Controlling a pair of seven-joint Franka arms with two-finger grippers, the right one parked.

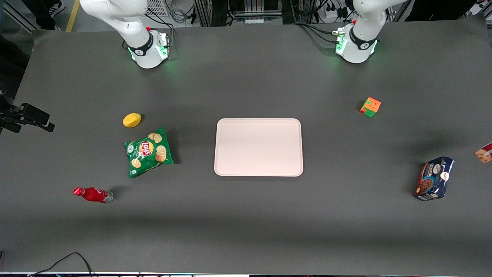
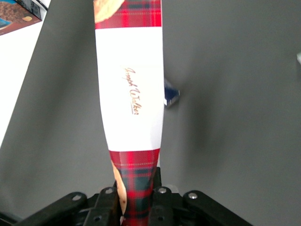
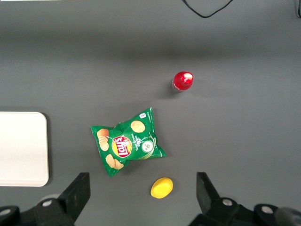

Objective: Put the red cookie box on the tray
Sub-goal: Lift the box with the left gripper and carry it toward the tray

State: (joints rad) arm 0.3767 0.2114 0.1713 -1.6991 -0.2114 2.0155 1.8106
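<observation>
While clamped by one end only in the gripper (image 2: 136,205), out at the working arm's end of the table (image 1: 246,231) and well apart from the tray (image 1: 258,120), risked pivoting or slipping of the long, unsupported red cookie box (image 2: 131,94) in transit, or clipping the nearby dark blue cookie box (image 1: 434,179).

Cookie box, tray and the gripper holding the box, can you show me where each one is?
red cookie box (image 2: 131,89), left wrist view, on its white label patch.
tray (image 1: 258,147), front view, on its bare flat middle.
gripper (image 2: 136,207), left wrist view, where its fingers clamp the box's plaid end.
</observation>
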